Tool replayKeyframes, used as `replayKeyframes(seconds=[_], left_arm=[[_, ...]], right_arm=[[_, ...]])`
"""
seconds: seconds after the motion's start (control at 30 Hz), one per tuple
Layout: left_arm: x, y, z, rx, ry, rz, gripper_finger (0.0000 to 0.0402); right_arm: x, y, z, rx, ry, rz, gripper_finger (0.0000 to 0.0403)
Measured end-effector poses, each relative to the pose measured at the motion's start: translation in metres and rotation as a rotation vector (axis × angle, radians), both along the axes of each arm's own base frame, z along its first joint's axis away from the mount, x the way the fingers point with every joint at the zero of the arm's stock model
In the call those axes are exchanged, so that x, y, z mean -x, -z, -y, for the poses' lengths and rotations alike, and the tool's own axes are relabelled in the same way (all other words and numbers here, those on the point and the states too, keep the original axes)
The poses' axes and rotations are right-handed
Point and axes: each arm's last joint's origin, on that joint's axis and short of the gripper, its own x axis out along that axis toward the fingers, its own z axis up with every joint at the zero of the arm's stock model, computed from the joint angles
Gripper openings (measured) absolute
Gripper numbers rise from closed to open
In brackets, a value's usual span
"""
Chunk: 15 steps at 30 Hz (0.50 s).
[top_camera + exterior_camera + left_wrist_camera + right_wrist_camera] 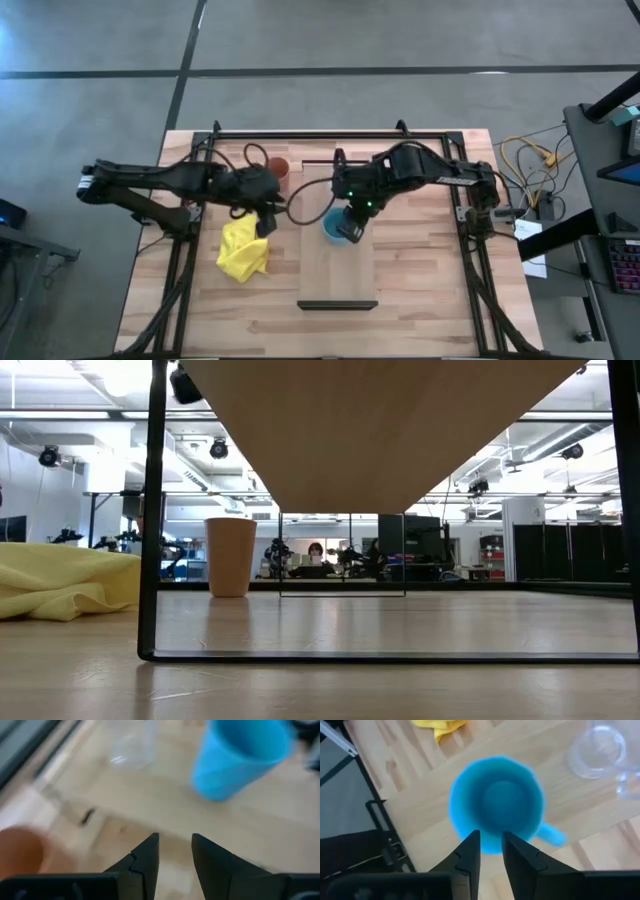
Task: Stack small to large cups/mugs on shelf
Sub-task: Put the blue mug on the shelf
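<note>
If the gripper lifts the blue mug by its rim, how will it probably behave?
The blue mug looks rigid, so its wall probably will not bend. The side handle may make it hang slightly tilted. Its smooth surface could slip between narrow fingers.
</note>
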Motion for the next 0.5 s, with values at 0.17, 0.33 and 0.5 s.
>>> replayKeyframes(seconds=[0.17,0.33,0.5], left_arm=[[0.019,-0.001,-0.005,-0.057,-0.115,-0.072,0.0102],[0.021,0.001,-0.006,-0.074,-0.129,-0.091,0.0102],[0.018,0.004,-0.006,-0.074,-0.128,-0.108,0.0102]], right_arm=[[0.003,-0.001,-0.018,-0.019,-0.003,-0.002,0.0077],[0.006,-0.001,-0.031,0.052,-0.007,0.010,0.0071],[0.006,-0.002,-0.031,0.260,0.066,0.052,0.0067]])
